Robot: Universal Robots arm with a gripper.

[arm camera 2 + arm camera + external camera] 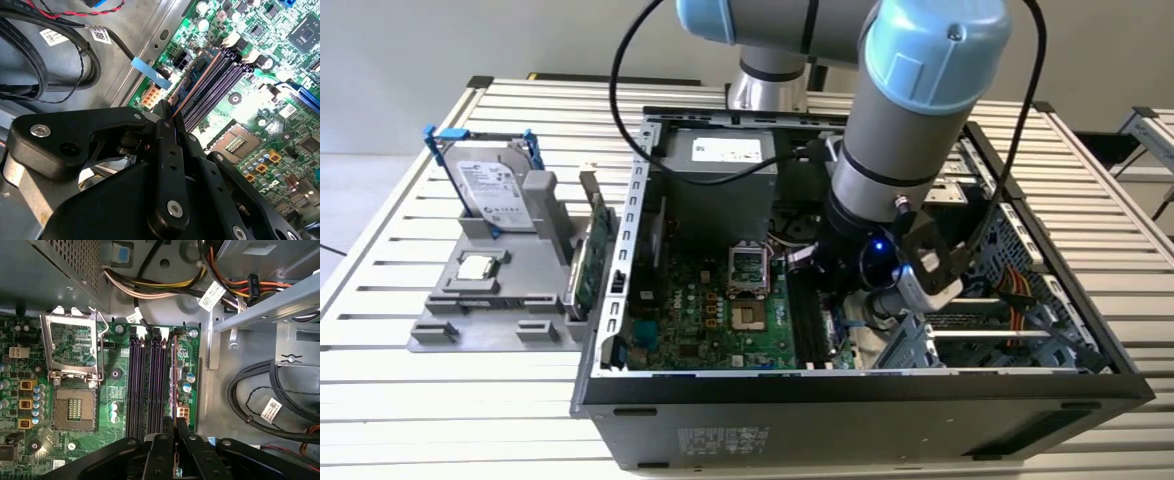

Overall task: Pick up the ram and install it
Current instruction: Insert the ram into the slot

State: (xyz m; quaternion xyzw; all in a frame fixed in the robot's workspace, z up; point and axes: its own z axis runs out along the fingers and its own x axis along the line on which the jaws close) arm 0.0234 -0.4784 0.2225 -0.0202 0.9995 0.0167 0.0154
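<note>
The ram point(173, 375) shows edge-on as a thin coppery strip, standing over the memory slot closest to the board's edge. In the second wrist view the ram point(197, 82) runs along the dark memory slots point(220, 75). My gripper point(175, 432) is shut on its near end, black fingers point(167, 135) pressed together around the stick. Two empty slots point(145, 385) lie beside it. Whether the stick is fully down in its slot cannot be told. In the exterior view the arm's wrist point(907, 270) reaches down into the open computer case point(854, 400).
A CPU socket point(75, 347) lies beside the slots, with bundled cables point(270, 390) and the case wall on the other side. Outside the case, a grey holder point(494, 310) carries a hard drive with blue clips point(494, 190) and a green expansion card point(594, 265).
</note>
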